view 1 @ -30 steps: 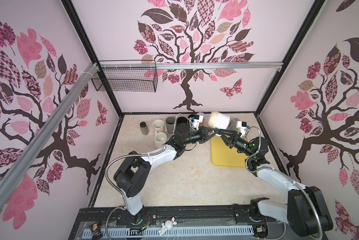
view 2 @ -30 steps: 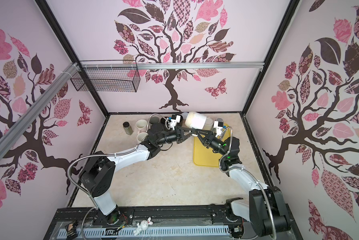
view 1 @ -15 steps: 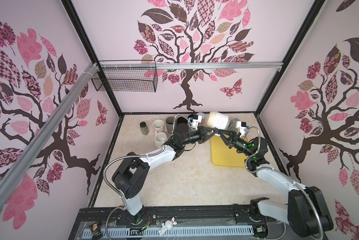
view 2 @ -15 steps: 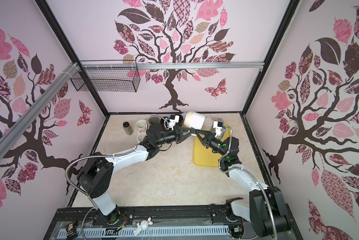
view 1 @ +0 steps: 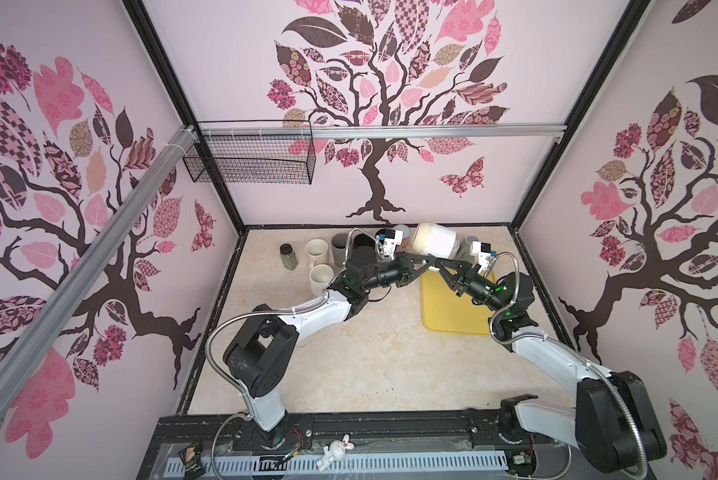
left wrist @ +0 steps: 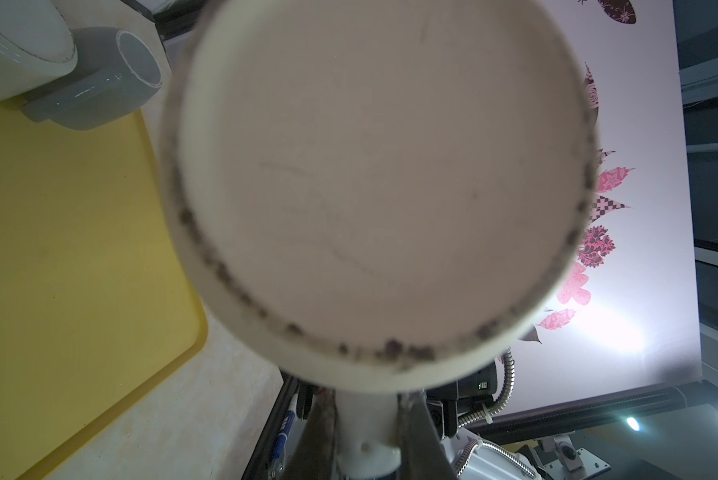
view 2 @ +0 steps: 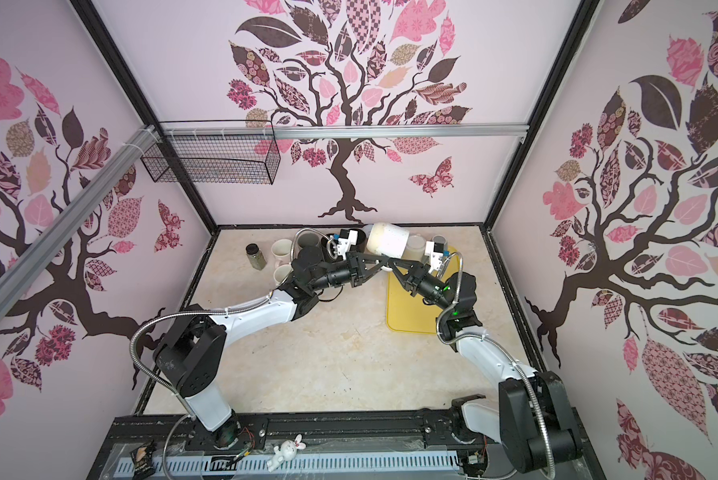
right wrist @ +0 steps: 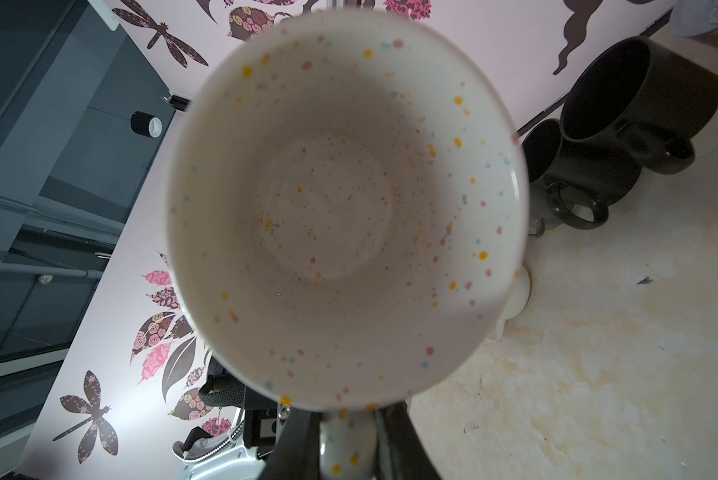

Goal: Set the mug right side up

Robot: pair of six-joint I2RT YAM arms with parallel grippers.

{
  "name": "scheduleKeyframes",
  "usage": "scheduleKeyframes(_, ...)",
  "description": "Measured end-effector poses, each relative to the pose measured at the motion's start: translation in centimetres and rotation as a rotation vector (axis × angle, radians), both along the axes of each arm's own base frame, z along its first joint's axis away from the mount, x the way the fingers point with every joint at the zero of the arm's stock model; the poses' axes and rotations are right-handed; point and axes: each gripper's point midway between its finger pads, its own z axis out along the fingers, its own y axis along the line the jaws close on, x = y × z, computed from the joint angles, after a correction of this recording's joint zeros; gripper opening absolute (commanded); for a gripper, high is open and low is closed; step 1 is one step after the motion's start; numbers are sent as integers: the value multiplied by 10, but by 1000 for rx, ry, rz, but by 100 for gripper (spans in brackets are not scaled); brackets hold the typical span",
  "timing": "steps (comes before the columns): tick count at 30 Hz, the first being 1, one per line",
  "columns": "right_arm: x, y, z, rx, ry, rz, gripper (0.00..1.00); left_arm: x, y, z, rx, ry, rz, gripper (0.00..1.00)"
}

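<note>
Pink tree-patterned walls surround a marbled desk (view 1: 370, 357) with other mugs (view 1: 316, 251) at the back left. Left jaws and right jaws are both closed on the handle of the speckled mug (view 1: 434, 246). It is held mid-air on its side, mouth toward the right, by the far edge of the yellow mat (view 1: 453, 311).

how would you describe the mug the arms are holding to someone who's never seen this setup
Find the yellow mat lying flat on the right. Above its far edge, the left gripper and right gripper meet on the speckled mug, held in the air on its side. Unlike the plain mugs standing along the back, it is cream with coloured dots.
</note>
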Motion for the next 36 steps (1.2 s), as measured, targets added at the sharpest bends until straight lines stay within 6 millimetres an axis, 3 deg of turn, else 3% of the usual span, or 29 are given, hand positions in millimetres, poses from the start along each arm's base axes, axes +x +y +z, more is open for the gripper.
scheduleKeyframes(15,17,28,-47,-40,135,47,0,9,30,-39,74,7,26,49)
scheduleKeyframes(20,26,35,-69,-70,178,45,0,16,47,-61,103,45,51,52)
scheduleKeyframes(27,35,36,-126,-184,316,-1,0,35,89,-103,196,97,132,52)
scheduleKeyframes(31,33,44,-155,-280,380,5,0,33,110,-122,291,107,160,55)
scheduleKeyframes(36,34,57,-173,-431,400,0,0,21,137,-129,477,39,195,55)
